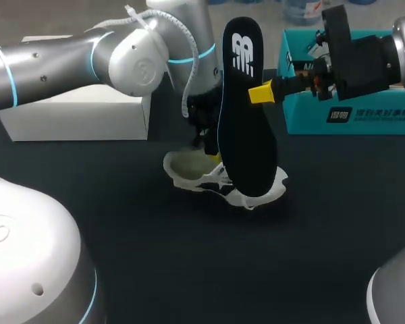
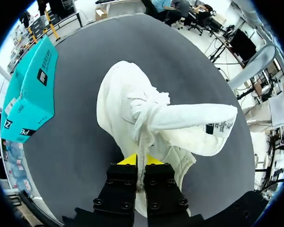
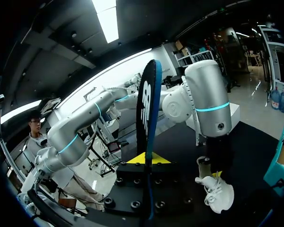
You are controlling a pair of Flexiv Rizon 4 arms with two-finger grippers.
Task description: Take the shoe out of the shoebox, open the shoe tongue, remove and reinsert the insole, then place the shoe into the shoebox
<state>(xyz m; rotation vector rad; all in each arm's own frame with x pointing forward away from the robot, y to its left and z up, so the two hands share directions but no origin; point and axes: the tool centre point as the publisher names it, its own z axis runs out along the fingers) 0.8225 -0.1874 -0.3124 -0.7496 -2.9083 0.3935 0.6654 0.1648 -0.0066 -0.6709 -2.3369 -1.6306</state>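
**While my left gripper (image 2: pixel 141 161) pins the shoe (image 2: pixel 128 104), my right gripper (image 1: pixel 262 92) holds its insole (image 1: pixel 246 128) upright**

As the white knit shoe lies on the dark table (image 1: pixel 189 263), my left gripper is pinched tight on a strip of its fabric at the opening, fingers almost meeting. The padded tongue (image 2: pixel 194 120) is folded out sideways, its small label showing. My right gripper is clamped on the black insole's edge and holds it on end over the shoe. In the head view this flat, foot-shaped slab hides the shoe's middle. Behind my right gripper, the teal cardboard shoebox (image 1: pixel 364 118) sits at the table's far right. A plain white box (image 1: pixel 81 118) stands at far left, partly covered by my left arm (image 1: pixel 67 61).
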